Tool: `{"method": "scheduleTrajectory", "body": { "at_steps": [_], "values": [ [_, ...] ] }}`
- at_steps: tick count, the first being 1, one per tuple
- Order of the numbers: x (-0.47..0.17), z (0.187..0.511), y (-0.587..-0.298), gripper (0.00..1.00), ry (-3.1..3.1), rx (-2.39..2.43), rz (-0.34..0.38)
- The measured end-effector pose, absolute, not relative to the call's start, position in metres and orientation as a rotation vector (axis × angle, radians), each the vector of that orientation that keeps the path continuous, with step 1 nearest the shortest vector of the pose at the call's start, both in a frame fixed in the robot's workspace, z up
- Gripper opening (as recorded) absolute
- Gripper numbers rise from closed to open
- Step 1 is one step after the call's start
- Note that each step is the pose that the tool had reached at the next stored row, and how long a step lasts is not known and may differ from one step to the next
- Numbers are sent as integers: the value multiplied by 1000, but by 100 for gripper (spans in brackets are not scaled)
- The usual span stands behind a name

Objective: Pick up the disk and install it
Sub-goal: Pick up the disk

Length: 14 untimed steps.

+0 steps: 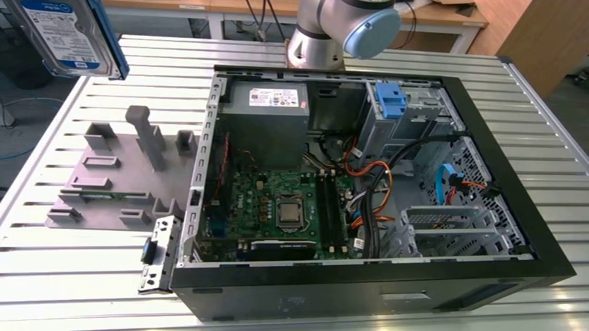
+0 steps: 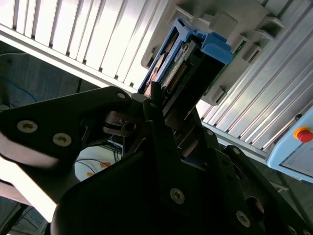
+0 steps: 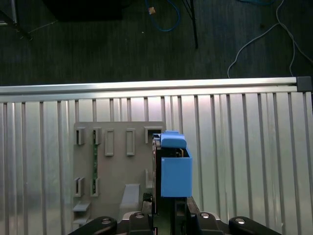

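The disk (image 1: 69,34) was held in the air at the exterior view's left. It hung above the grey holder plate (image 1: 120,179) and the slatted metal table (image 1: 83,276), well apart from the open computer case (image 1: 515,227). In both wrist views it was seen edge-on in the gripper (image 2: 166,105). The fingers (image 2: 155,115) were clamped on it from two sides, and its blue side rail (image 3: 175,171) was left free beyond them. Which surfaces exactly were pressed could not be told.

The disk was judged to be stiff and rather heavy for its size, with smooth metal faces that might slip under a weak grip. It was also judged sensitive to knocks. The rigid metal body seemed the right place to take hold. The plastic rails and the connector end, which was seen in the second wrist view, looked less fit to carry force.

Around the disk much open room was found, with only the upright posts (image 1: 147,134) of the plate below it. Inside the case the room was much tighter. The drive cage with the blue latch (image 1: 391,100) was placed just beside the grey power supply box (image 1: 267,103), near the arm (image 1: 341,27). Thick cables (image 1: 405,158) were laid close to it. The black rim of the case was raised on all sides but the left.
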State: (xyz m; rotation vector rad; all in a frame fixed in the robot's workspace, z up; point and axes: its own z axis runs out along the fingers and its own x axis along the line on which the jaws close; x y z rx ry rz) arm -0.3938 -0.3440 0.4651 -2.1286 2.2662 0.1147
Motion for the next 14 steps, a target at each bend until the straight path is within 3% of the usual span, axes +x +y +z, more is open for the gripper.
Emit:
{"method": "scheduleTrajectory", "body": {
  "at_steps": [14],
  "values": [
    [-394,484,-344,35,2266,-2129,115]
  ]
}}
